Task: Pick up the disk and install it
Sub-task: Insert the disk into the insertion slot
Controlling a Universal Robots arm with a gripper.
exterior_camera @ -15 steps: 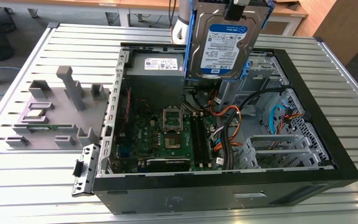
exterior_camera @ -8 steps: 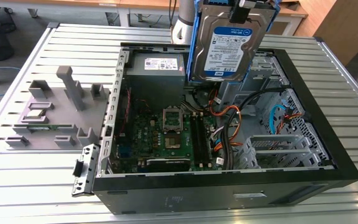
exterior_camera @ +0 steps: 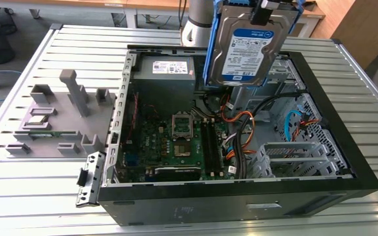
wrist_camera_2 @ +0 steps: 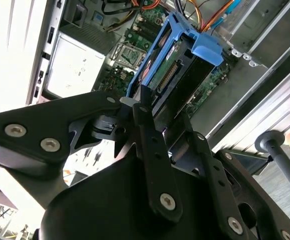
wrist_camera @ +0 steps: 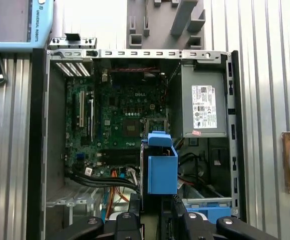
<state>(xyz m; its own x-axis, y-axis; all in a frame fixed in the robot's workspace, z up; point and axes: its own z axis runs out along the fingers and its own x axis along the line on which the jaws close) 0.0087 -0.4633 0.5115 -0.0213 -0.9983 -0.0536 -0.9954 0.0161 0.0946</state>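
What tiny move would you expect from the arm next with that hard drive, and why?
Probably a slow, short descent. The gripper holds the disk on end above the open computer case, apart from everything inside it. Cables lie just beneath the disk, so easing down gently seems safer than a quick drop.

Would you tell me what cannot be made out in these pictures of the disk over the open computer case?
Second wrist view: the body of the gripper hides the near end of the disk.
Exterior view: the top edge cuts off the gripper; the disk covers the computer case parts behind it.
First wrist view: the disk is end-on, its label out of sight.
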